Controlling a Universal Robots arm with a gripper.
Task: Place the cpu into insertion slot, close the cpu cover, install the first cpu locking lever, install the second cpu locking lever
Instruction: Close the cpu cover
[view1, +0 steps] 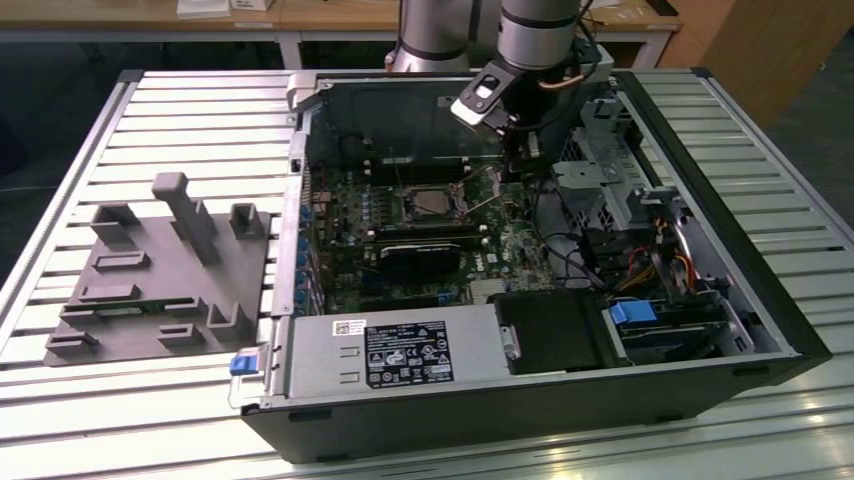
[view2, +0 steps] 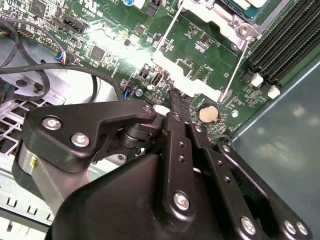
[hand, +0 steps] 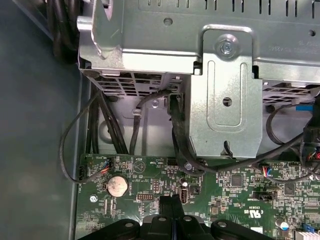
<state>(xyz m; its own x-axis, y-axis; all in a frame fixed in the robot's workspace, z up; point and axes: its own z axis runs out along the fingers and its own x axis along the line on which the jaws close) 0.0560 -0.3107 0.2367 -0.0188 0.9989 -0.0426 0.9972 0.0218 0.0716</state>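
In the exterior view the cpu (view1: 431, 204), a silvery-grey square, lies in the insertion slot (view1: 404, 200) on the green board inside the open computer case. The cpu cover (view1: 483, 186) stands raised at the side of the slot toward the exterior view's right. My gripper (view1: 521, 170) hangs just beyond it. In the second wrist view the cover's silver plate (view2: 187, 75) shows between two thin wire levers (view2: 165, 32). My gripper (view2: 174, 95) is shut, its tips pressed together right at that plate's edge with nothing between them. The shut gripper (hand: 170, 200) also hangs over the board in the first wrist view.
A black heatsink block (view1: 427, 255) sits near the slot, with a power supply (view1: 400, 355) at the case front. The metal drive cage (hand: 225, 100) and loose cables (view1: 574, 260) crowd the gripper's side. A coin battery (hand: 117, 186) sits on the board. A grey fixture (view1: 160, 270) lies outside the case.
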